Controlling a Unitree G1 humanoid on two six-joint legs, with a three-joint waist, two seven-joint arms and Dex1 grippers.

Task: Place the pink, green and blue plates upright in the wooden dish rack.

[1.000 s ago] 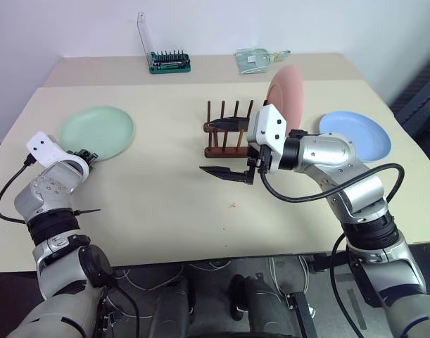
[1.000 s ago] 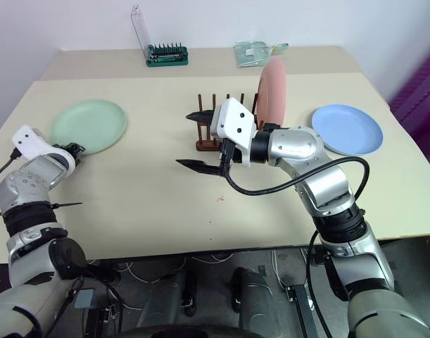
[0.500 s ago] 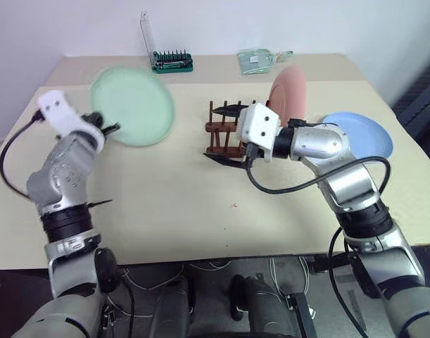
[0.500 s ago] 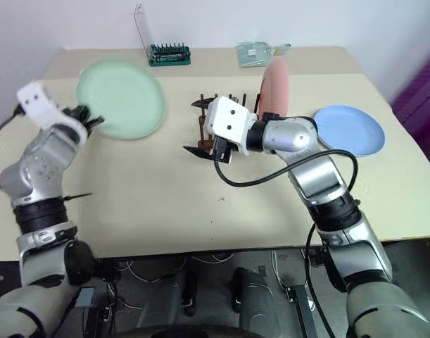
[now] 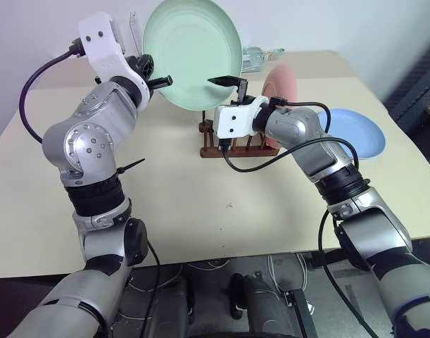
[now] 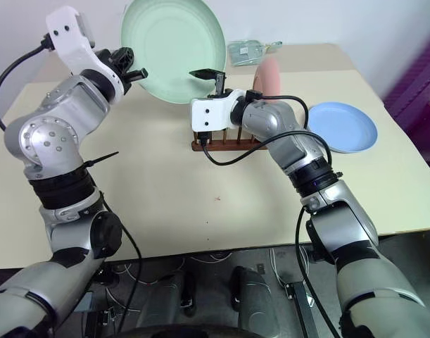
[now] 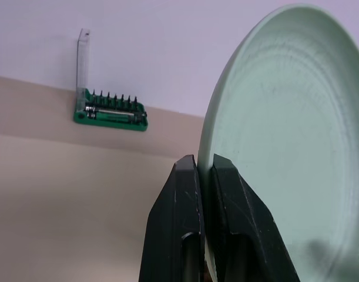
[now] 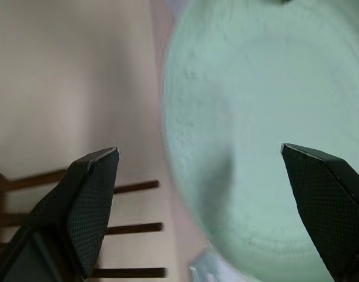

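Upper centre of the left eye view: green plate [image 5: 192,53] is up in the air, well off the table [image 5: 165,197], tilted nearly on edge. Left gripper [image 7: 204,176] is clamped tight on its rim, one finger on each face of the plate, as the left wrist view shows. An edge pinch like that makes sense, since it leaves the far side of the plate free for a second grip.

Right gripper [image 8: 208,170] sits at frame centre just above the wooden dish rack [image 5: 232,144], jaws spread wide, nothing between them. One fingertip is right by the green plate's lower rim. The right wrist view looks straight at the plate face between its fingers, with the rack pegs below. My read: it's lining up to take the plate from the left arm, because the rack is on the right arm's side.

Pink plate [image 5: 283,84] already stands upright at the rack's right end, mostly behind the right forearm. Blue plate [image 5: 355,134] lies flat on the table at right of frame, just past the rack, untouched.

So one of three is racked, green is in transit, blue is pending. Risk: the right fingers must close on the rim before the left lets go, or the plate drops onto the rack.

Bit holder [image 7: 111,111] with its clear lid sits at the table's far edge, not involved.
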